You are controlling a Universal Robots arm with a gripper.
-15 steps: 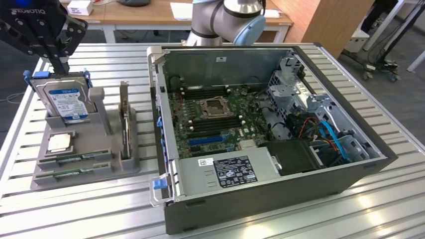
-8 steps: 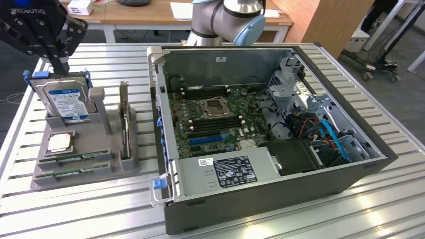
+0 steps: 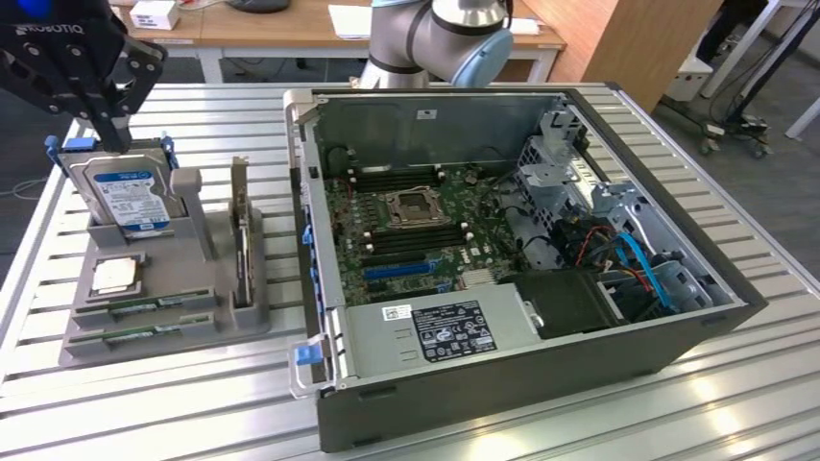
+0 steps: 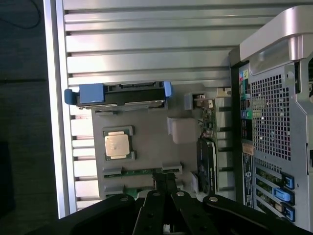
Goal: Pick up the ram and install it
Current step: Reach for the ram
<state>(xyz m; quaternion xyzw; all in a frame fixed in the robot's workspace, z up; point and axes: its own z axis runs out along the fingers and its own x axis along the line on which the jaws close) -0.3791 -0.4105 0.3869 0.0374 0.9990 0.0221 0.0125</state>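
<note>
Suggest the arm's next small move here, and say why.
Likely open the fingers: they are shut with nothing between them, and the ram lies in its slot on the grey holder beside the computer case, not yet grasped.

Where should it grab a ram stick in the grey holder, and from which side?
Pinch the ram at mid-length across its flat faces, coming down from above. It seems to stand on edge in the grey holder, with only the long top edge free and both ends in clips.
</note>
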